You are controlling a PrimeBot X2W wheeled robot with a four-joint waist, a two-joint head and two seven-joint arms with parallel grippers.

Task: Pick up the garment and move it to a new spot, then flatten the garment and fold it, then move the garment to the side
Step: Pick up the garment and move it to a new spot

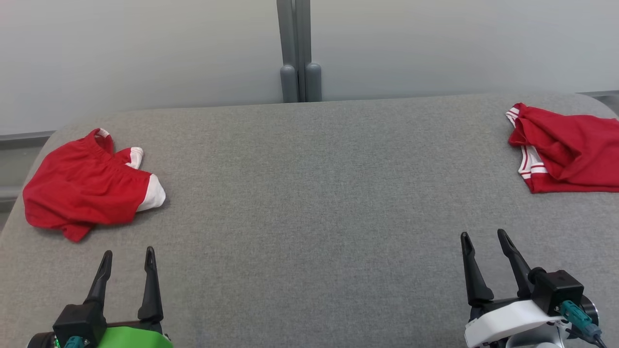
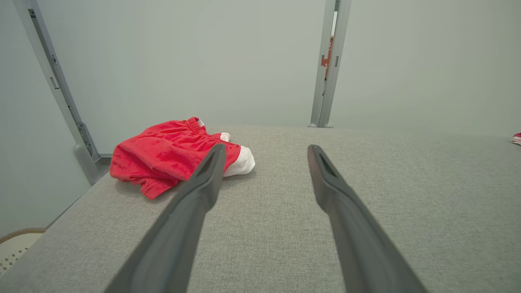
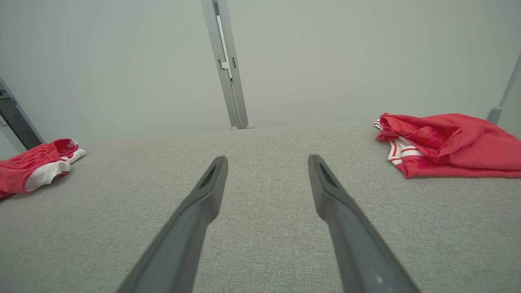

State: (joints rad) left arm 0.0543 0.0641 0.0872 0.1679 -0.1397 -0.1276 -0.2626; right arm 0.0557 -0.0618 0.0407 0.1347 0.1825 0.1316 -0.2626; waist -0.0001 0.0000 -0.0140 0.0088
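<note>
A: Where are the shorts (image 1: 87, 181)?
B: Crumpled on the bench (image 1: 309, 193) at nine o'clock, just beyond the left gripper (image 1: 128, 252), untouched.
A: And the jaws?
B: Both pairs stand wide open, holding nothing. The right gripper (image 1: 483, 234) sits at four o'clock. A striped garment (image 1: 566, 150) lies at three o'clock.

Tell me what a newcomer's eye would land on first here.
Two red garments stand out against the grey fabric table: crumpled red shorts with white trim at its far left, and a red white-striped garment at its far right. In front, the left gripper and right gripper hover open and empty.
</note>
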